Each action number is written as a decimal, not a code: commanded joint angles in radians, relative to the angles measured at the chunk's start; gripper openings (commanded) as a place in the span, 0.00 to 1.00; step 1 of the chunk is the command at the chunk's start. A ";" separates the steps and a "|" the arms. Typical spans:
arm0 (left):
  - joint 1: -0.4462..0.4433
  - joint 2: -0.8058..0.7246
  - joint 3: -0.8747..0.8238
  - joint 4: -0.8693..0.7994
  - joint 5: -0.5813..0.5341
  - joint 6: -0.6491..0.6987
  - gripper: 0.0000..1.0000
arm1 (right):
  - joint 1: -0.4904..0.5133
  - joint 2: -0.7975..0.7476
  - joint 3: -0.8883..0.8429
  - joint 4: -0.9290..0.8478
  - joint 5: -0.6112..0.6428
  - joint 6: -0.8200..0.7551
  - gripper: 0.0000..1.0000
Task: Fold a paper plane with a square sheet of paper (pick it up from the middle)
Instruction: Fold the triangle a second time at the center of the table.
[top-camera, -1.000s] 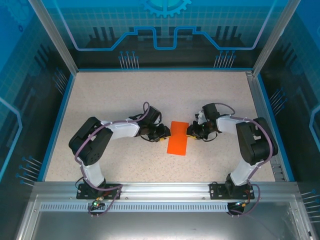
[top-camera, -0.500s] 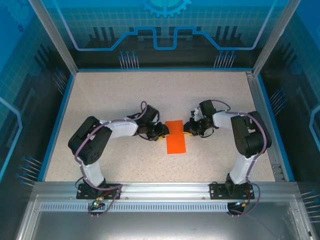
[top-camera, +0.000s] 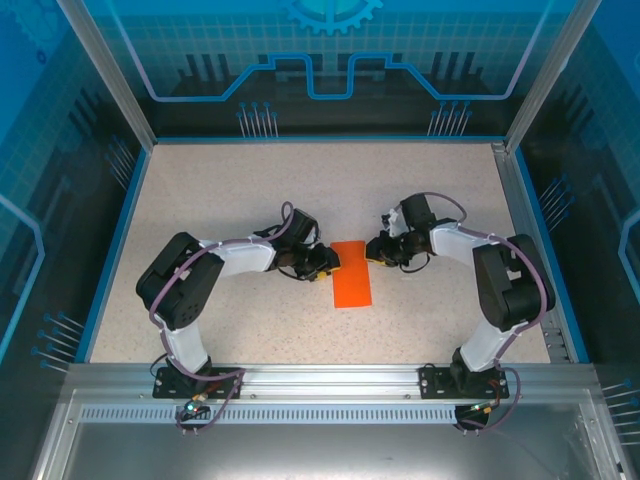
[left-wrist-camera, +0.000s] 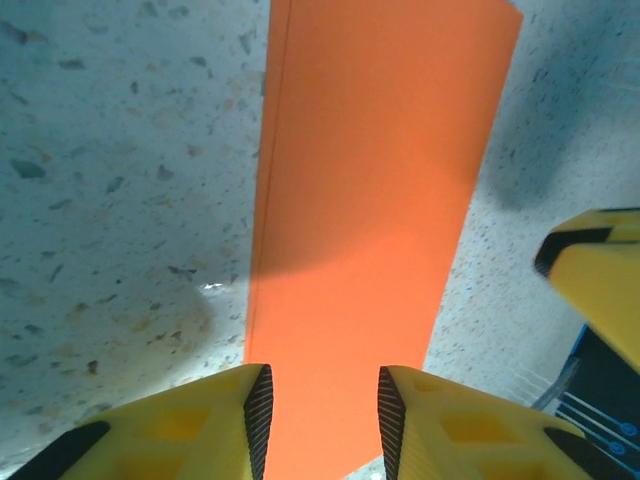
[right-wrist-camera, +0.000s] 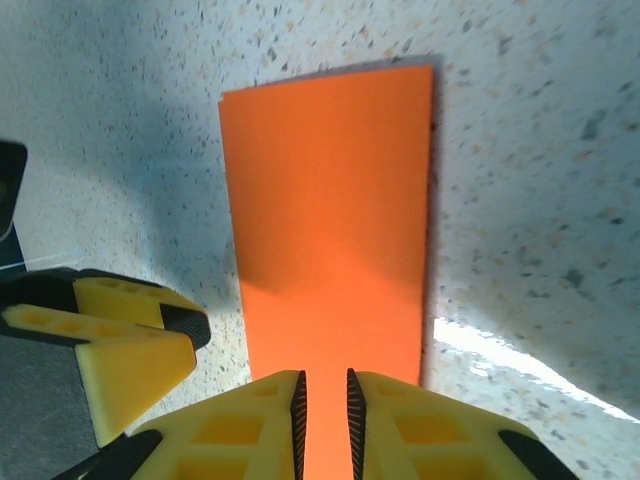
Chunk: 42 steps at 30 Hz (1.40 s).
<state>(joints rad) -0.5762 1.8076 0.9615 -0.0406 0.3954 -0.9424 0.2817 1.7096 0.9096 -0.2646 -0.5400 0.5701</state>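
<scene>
A fixed camera above and behind the arm bases looks down on the whole table (top-camera: 250, 190), while two wrist cameras look from close range, from opposite sides, past the left gripper (left-wrist-camera: 320, 388) and right gripper (right-wrist-camera: 324, 388), at the orange sheet of paper (top-camera: 352, 288) that all three views share.

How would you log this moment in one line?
orange paper: rectangle, flat on table | left end effector: open at its edge | right end effector: narrow gap, grip unclear

My left claw (left-wrist-camera: 322, 405) and my right claw (right-wrist-camera: 324, 400) are yellow with black ribbed pads (left-wrist-camera: 260, 410), the paper (top-camera: 352, 287) is plain bright orange, and the worktop (top-camera: 300, 190) is pale beige speckled with dark flecks.
</scene>
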 joint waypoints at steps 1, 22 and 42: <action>0.015 0.025 0.001 0.040 0.052 -0.030 0.36 | 0.014 0.037 -0.019 0.018 -0.033 0.010 0.19; 0.014 0.038 0.003 0.025 0.051 -0.027 0.41 | -0.008 0.066 -0.103 0.062 -0.023 0.009 0.22; -0.017 0.085 0.040 0.025 0.061 -0.022 0.37 | -0.020 0.075 -0.135 0.090 -0.041 0.009 0.22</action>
<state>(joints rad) -0.5831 1.8751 0.9794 -0.0101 0.4252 -0.9668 0.2676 1.7748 0.8066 -0.1352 -0.6071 0.5758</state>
